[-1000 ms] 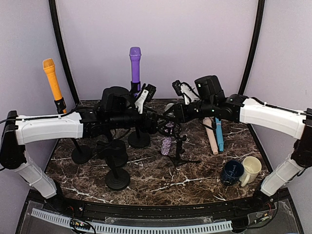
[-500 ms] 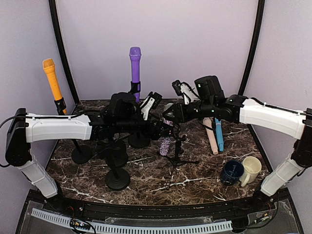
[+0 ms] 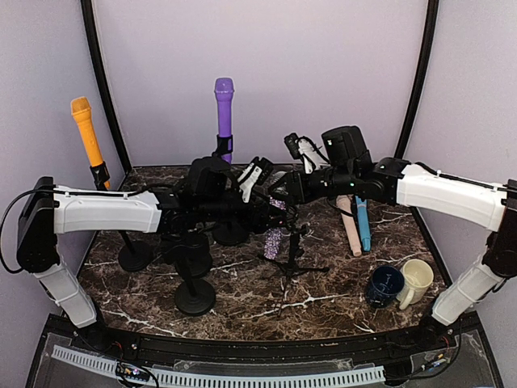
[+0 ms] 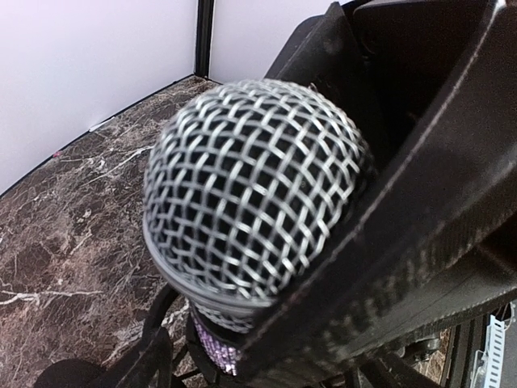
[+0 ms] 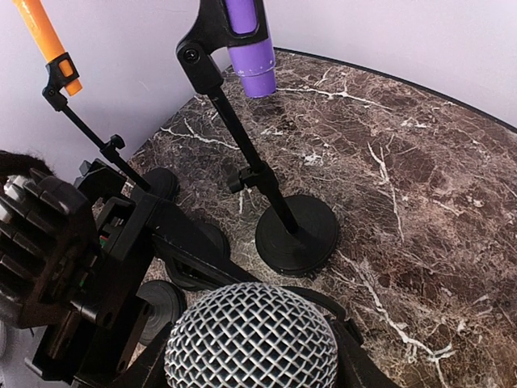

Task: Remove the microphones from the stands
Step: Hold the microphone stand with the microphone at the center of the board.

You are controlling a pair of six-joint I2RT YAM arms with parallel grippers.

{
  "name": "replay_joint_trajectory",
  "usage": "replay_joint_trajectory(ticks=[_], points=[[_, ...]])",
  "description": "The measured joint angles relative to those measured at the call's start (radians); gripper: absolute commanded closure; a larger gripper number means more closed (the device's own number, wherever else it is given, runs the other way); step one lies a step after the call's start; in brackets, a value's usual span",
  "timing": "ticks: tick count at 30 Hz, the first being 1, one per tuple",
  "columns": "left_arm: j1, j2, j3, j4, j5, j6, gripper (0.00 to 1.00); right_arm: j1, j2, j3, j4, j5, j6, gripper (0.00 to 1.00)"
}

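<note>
The microphone (image 3: 275,241) has a silver mesh head (image 4: 250,186) and a purple glitter body. It stands tilted in a small black tripod stand (image 3: 295,260) at mid table. My right gripper (image 3: 284,191) comes in from the right and is shut on the microphone's head (image 5: 252,339), with a finger (image 5: 367,364) on each side. From the left, my left gripper (image 3: 260,179) reaches the body below the head with its jaws open. One black finger (image 4: 404,226) of the right gripper lies against the mesh. The clip of the stand is hidden behind the fingers.
A purple microphone (image 3: 224,105) and an orange one (image 3: 86,129) stand on round-base stands at the back. Empty round-base stands (image 3: 195,295) sit under my left arm. A pink (image 3: 350,228) and a blue microphone (image 3: 364,228) lie at right, near a navy mug (image 3: 384,284) and a cream mug (image 3: 417,279).
My left arm has reached to the right, bringing its gripper down to the microphone's body, and its jaws have narrowed a little. The right arm and the microphone have stayed put.
</note>
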State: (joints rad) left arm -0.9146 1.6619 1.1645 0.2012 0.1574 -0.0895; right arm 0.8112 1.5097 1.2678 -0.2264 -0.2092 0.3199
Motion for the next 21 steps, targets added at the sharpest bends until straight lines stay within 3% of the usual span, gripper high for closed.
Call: replay_joint_trajectory(ticks=[21], points=[[0.002,0.008,0.000,0.011,0.000,0.018,0.29,0.004,-0.016,-0.005,0.000,0.006,0.008,0.71]])
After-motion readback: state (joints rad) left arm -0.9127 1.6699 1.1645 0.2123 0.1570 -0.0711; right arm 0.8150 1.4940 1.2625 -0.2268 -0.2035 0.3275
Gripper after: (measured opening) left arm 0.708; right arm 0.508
